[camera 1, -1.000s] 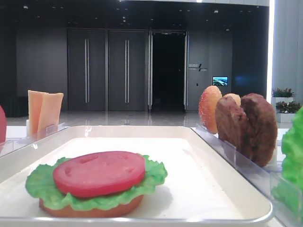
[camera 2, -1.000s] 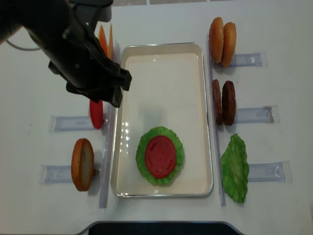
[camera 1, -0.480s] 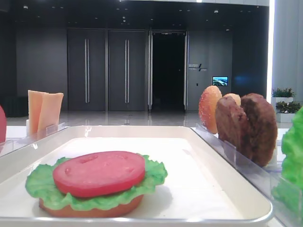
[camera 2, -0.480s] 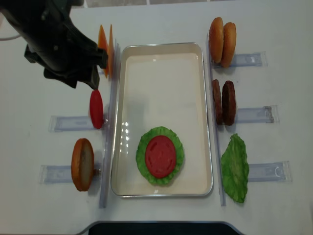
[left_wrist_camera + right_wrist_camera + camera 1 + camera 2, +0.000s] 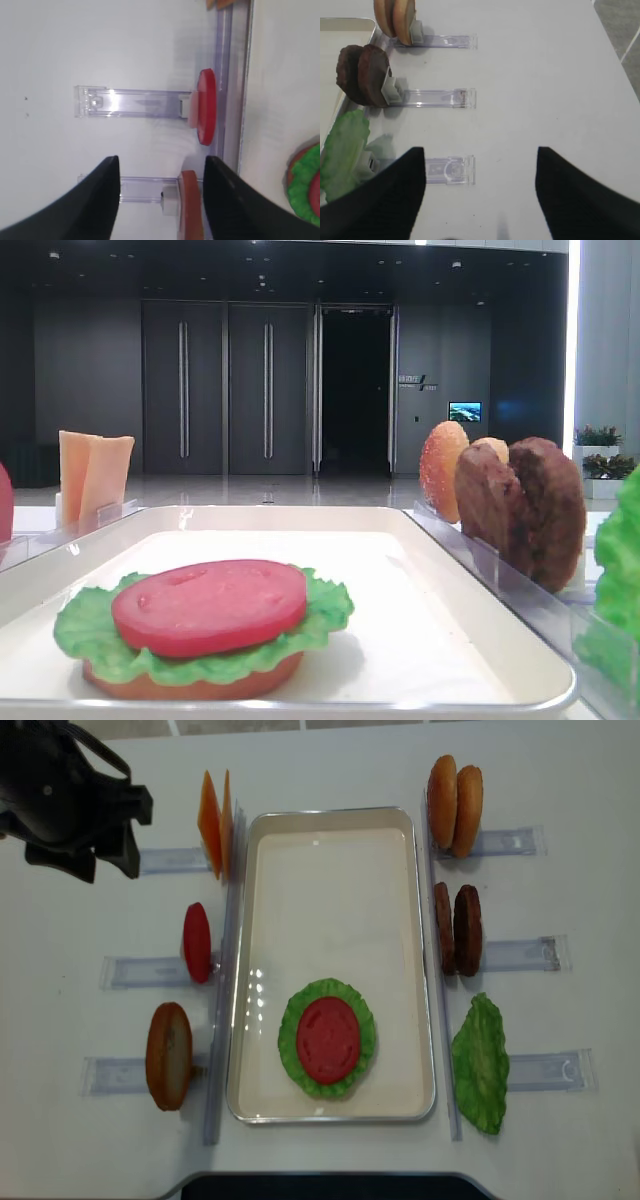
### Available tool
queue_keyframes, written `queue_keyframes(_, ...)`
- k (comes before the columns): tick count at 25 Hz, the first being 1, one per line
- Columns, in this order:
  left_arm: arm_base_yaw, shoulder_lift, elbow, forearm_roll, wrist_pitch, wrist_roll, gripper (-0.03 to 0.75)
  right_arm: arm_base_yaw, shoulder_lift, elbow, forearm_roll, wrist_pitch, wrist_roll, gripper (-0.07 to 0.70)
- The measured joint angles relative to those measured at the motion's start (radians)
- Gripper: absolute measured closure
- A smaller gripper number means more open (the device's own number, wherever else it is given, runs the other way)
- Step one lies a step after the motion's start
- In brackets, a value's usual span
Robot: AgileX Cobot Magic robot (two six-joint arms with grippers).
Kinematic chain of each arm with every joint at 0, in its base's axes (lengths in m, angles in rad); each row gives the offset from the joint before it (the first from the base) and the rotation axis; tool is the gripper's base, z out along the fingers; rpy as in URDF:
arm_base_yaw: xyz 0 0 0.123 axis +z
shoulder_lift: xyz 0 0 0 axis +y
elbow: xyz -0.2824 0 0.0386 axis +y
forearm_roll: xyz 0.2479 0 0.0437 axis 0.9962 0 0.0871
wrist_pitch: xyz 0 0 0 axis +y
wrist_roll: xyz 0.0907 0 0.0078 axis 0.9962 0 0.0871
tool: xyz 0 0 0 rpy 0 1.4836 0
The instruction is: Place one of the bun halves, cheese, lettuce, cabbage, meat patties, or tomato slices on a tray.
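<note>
The white tray point(image 5: 330, 850) holds a stack near its front: a bun base, a lettuce point(image 5: 287, 1042) leaf and a tomato slice point(image 5: 328, 1038), also seen low and close as the tomato slice point(image 5: 208, 605). Left of the tray stand cheese point(image 5: 214, 823), another tomato slice point(image 5: 197, 942) and a bun half point(image 5: 168, 1055). On the right are bun halves point(image 5: 455, 805), meat patties point(image 5: 457, 930) and a lettuce leaf point(image 5: 481, 1062). My left gripper point(image 5: 105, 870) hangs open and empty at the far left. In its wrist view the left gripper point(image 5: 160, 165) frames the bun half point(image 5: 190, 207). My right gripper point(image 5: 480, 155) is open and empty.
Clear plastic racks point(image 5: 140, 970) carry the food on both sides; another rack point(image 5: 451, 170) lies under the right gripper. A long clear strip point(image 5: 222, 1020) runs along the tray's left rim. The table's front edge point(image 5: 320, 1186) is dark.
My left arm has pulled away from the tray's left rim and the tomato rack, up and to the left in the overhead view. Its jaws have opened a little wider. Nothing on the table moved.
</note>
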Motion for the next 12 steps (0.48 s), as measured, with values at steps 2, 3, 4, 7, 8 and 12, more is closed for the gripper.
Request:
queue_keyframes(2, 0.028, 0.000, 0.000, 0.009, 0.001, 0.020, 0.304, 0.000, 0.000, 0.000, 0.000, 0.000, 0.000, 0.153)
queue_keyframes(3, 0.042, 0.000, 0.000, 0.016, 0.001, 0.032, 0.304, 0.000, 0.000, 0.000, 0.000, 0.000, 0.000, 0.153)
queue_keyframes(4, 0.055, 0.000, 0.000, 0.026, 0.001, 0.038, 0.304, 0.000, 0.000, 0.000, 0.000, 0.000, 0.000, 0.153)
queue_keyframes(7, 0.091, 0.000, 0.000, 0.052, 0.001, 0.067, 0.304, 0.000, 0.000, 0.000, 0.000, 0.000, 0.000, 0.153)
queue_keyframes(8, 0.104, 0.000, 0.000, 0.056, 0.001, 0.076, 0.304, 0.000, 0.000, 0.000, 0.000, 0.000, 0.000, 0.153)
queue_keyframes(12, 0.156, 0.000, 0.000, 0.061, 0.001, 0.106, 0.304, 0.000, 0.000, 0.000, 0.000, 0.000, 0.000, 0.153)
